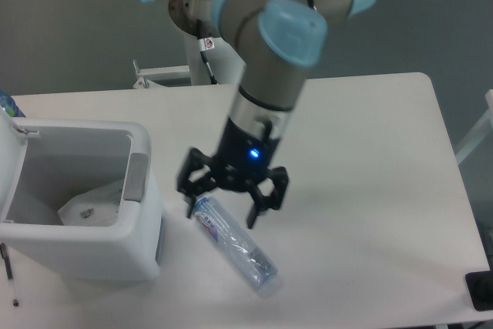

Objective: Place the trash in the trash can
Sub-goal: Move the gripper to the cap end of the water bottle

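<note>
We are hovering our gripper (pixel 222 214), fingers spread wide, over the bottle (pixel 233 242) lying on the table (pixel 370 182); the wrapper (pixel 88 207) is sitting inside the trash can (pixel 85 256).

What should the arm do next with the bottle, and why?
Probably lower straight down and close on the bottle. The end effector hangs open over its capped end, fingers on either side, and the bottle lies flat on the table beside the bin, where the wrapper already sits.
</note>
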Robot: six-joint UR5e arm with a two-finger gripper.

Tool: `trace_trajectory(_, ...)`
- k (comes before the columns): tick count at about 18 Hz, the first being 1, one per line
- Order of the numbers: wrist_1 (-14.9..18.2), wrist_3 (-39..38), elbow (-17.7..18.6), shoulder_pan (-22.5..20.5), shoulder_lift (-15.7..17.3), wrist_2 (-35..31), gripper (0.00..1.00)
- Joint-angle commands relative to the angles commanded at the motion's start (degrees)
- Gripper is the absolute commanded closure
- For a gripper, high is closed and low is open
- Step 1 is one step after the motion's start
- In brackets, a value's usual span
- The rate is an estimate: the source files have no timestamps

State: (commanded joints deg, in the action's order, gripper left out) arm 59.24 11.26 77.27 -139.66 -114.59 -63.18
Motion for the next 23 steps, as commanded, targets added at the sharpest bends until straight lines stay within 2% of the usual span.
trace_trajectory(2,0.79,-1.76,-1.67,0.09,-2.64,-3.95,0.00)
trace_trajectory(8,8.52,-2.47,-6.25,0.18,-7.65,-7.30,0.00)
trace_trajectory(11,10.46,-2.65,-7.92,0.18,-10.29,-9.76,0.00)
trace_trajectory(14,10.81,-4.31,-9.06,0.18,-12.14,-11.61,0.00)
trace_trajectory(18,15.28,-5.54,-12.57,0.53,-15.47,-15.03,0.00)
trace_trajectory(23,18.10,-8.27,-16.62,1.49,-19.17,-16.36,0.00)
